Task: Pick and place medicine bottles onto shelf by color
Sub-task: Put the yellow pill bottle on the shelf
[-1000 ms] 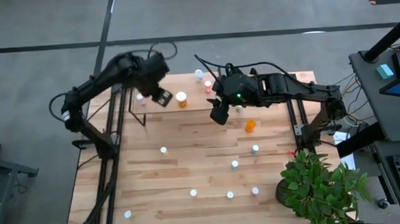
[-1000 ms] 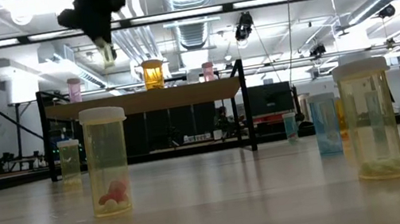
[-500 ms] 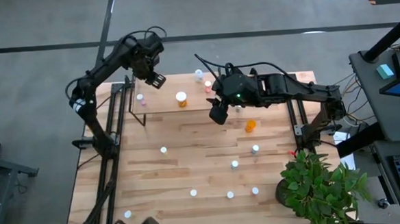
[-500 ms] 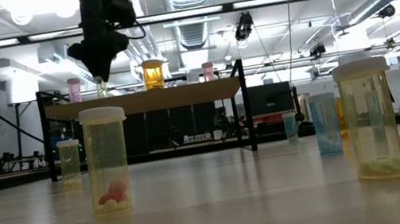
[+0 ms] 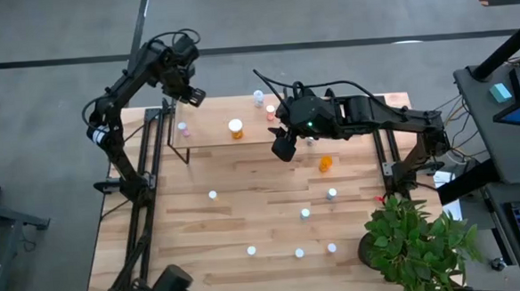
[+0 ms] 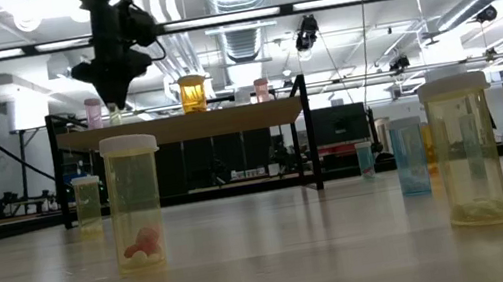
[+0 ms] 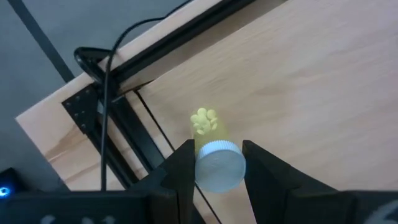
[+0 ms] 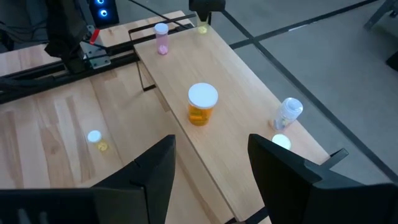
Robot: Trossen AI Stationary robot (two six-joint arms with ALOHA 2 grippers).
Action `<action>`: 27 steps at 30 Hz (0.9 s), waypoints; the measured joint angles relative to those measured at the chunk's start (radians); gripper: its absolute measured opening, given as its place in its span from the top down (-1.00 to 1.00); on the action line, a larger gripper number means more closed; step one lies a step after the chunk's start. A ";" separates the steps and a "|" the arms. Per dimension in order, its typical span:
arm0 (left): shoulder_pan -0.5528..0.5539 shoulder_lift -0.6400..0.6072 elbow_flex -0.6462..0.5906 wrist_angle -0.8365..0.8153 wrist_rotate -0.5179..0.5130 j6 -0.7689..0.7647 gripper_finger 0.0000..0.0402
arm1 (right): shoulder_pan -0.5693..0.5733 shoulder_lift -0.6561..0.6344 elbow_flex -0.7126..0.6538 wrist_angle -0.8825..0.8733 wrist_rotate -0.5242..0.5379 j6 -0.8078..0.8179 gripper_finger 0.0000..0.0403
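Note:
My left gripper [image 5: 193, 97] hangs over the far left corner of the shelf [image 5: 241, 133], shut on a yellow medicine bottle [image 7: 208, 127] with a white cap. The low view shows that bottle [image 6: 114, 112] just above the shelf top [image 6: 179, 127]. A pink bottle [image 5: 182, 127], an amber one [image 5: 236, 128], a clear one [image 5: 258, 97] and another pink one [image 5: 271, 112] stand on the shelf on their bases. My right gripper [image 5: 284, 149] hovers open by the shelf's near edge, holding nothing. My left gripper pinches the yellow bottle at its white cap [image 7: 217, 171], one finger [image 7: 183, 165] on either side. The fingers come from above, pointing down. The bottle hangs upright below them, pills at its bottom. Whether its base touches the shelf I cannot tell.
Several small bottles stand scattered on the table, among them an orange one [image 5: 325, 163] and ones at the near side [image 5: 251, 250]. A potted plant [image 5: 417, 244] fills the near right corner. Black frame rails [image 5: 145, 169] run along the table's left side.
My left gripper has carried the yellow bottle from over the shelf's middle left toward its far left corner, sinking a little and rolling slightly. The bottle stays upright in the hold.

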 joint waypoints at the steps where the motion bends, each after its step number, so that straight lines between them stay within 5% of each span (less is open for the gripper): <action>1: 0.004 0.000 -0.003 0.000 0.000 0.000 0.52 | 0.000 0.000 0.000 0.000 0.000 0.000 0.05; 27: 0.062 -0.001 -0.015 -0.011 0.102 0.041 0.50 | 0.000 0.000 -0.001 0.000 0.000 0.000 0.05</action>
